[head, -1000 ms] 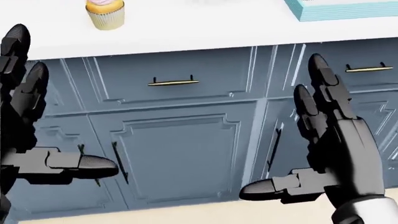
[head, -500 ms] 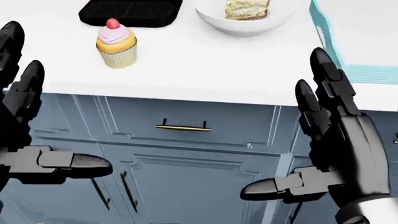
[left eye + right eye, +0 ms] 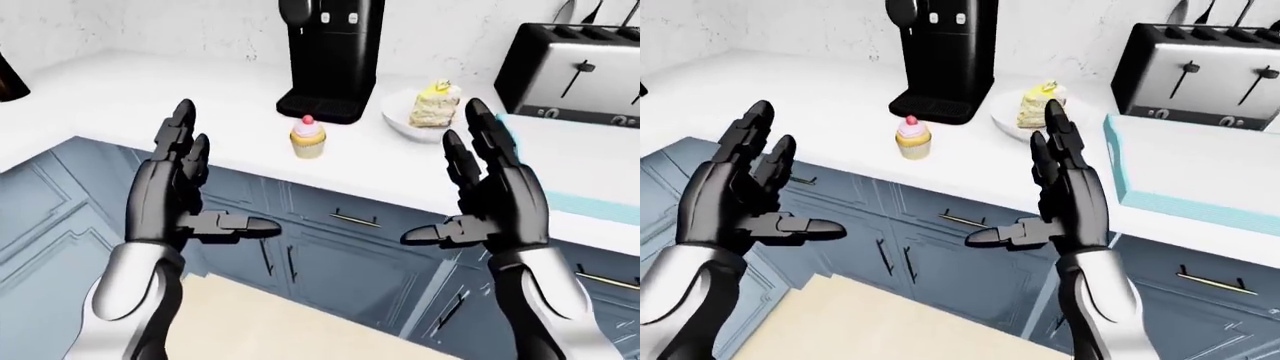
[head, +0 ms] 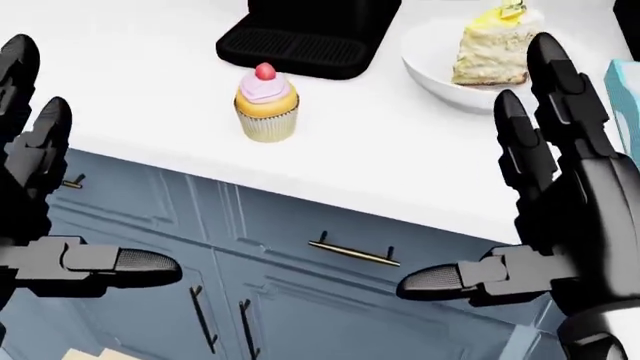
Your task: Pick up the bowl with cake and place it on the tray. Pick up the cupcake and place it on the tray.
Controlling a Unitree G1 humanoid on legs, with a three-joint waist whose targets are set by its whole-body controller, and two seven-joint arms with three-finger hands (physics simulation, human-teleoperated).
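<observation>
Camera has lifted — cupcake (image 4: pixel 265 105) and bowl with cake (image 4: pixel 470 71) flank coffee machine (image 3: pixel 330 56); both hands spread, empty.

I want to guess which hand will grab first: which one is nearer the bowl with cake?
Right. The right hand stands open just below the bowl, overlapping its edge in the right-eye view. The left hand is open far to the view's left, past the cupcake.

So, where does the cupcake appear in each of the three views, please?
Left-eye view: the cupcake stands a little left of centre, on the white counter.
Head view: left of centre in the upper part.
Right-eye view: left of centre, upper half.
Shared landmark: the black coffee machine, just above and right of the cupcake in every view.
</observation>
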